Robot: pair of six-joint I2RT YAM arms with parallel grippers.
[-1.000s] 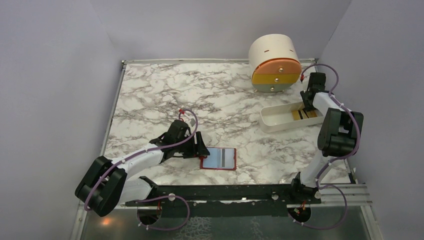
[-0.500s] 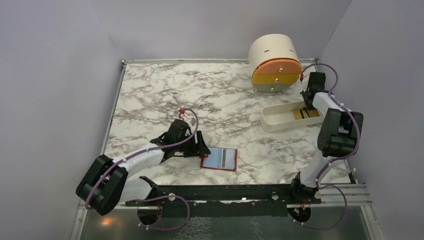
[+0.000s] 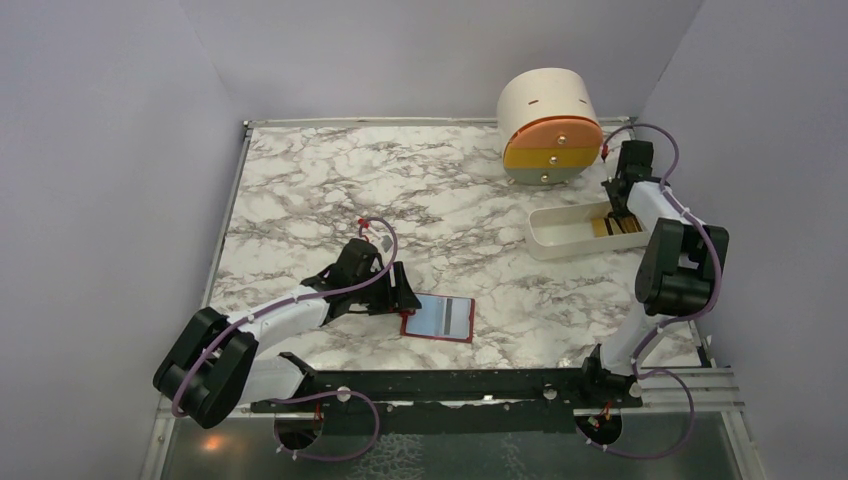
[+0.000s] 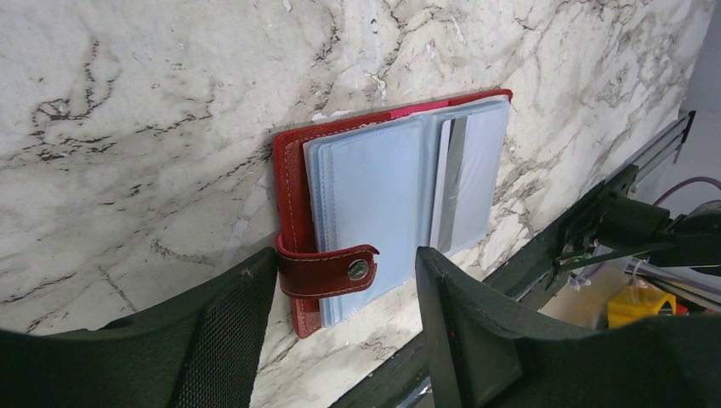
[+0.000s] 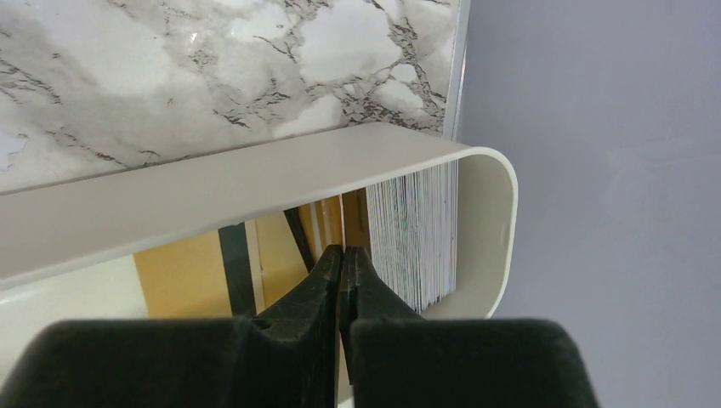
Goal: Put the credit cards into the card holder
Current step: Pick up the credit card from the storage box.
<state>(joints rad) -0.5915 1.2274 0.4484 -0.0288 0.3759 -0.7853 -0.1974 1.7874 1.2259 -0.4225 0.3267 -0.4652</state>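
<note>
The red card holder (image 3: 438, 318) lies open on the marble near the front, its clear sleeves up and its snap strap (image 4: 327, 272) folded over them. One sleeve holds a card with a grey stripe (image 4: 451, 183). My left gripper (image 3: 400, 297) stands open at the holder's left end, its fingers either side of the strap (image 4: 340, 263). Yellowish and tan credit cards (image 3: 628, 226) lie in the right end of the white tray (image 3: 560, 235). My right gripper (image 3: 617, 222) is down in that tray, shut (image 5: 342, 251) on the thin edge of a credit card (image 5: 342, 221).
A round cream drawer unit (image 3: 550, 125) with orange, yellow and grey fronts stands behind the tray. The tray's wall (image 5: 255, 183) curves close round the right gripper. The grey side wall (image 5: 595, 170) is just beyond. A black rail (image 3: 450, 385) runs along the front edge.
My right gripper's fingers have closed inside the tray over the cards. The left arm and the card holder have stayed where they were.
</note>
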